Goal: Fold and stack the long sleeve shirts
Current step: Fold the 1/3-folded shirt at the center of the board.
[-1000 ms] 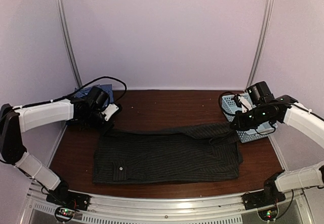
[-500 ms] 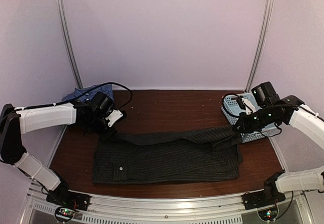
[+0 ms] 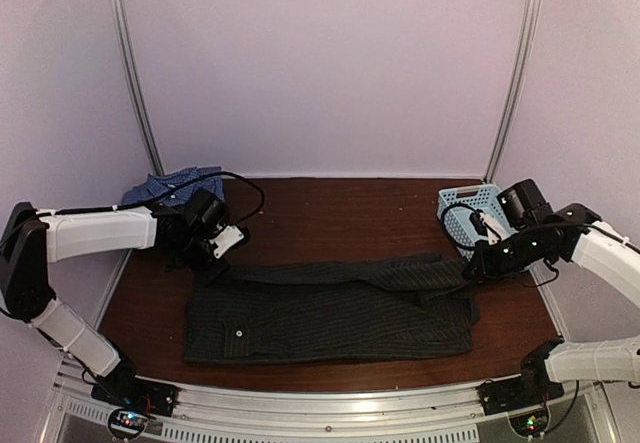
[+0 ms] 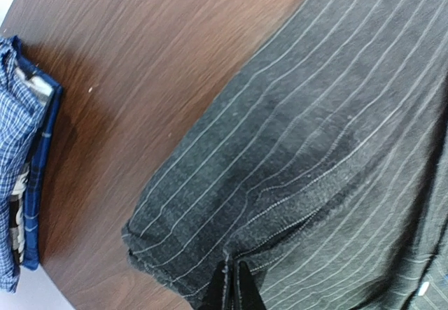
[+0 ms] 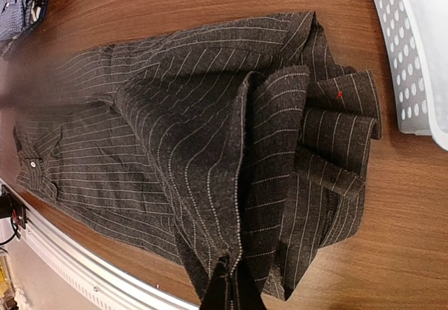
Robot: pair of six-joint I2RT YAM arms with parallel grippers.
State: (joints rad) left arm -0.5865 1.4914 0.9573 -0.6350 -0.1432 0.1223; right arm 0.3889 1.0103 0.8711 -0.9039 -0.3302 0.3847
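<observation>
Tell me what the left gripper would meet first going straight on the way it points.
The black pinstriped shirt: the left gripper is shut on its edge, and that cloth fills the line ahead. The blue checked shirt lies off to one side, probably missed.

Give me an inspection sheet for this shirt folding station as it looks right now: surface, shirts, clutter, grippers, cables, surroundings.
Surface: dark wooden table, no spills seen.
Job's things: black pinstriped shirt spread across the near middle, its far edge lifted into a fold; blue checked shirt bunched in the far left corner.
Clutter: light blue basket at the far right, beside the black shirt's end.
Grippers: left gripper shut on the black shirt's left edge; right gripper shut on its right-end fold.
Cables: black cable loops above the left wrist.
Surroundings: pale walls, metal uprights.
</observation>
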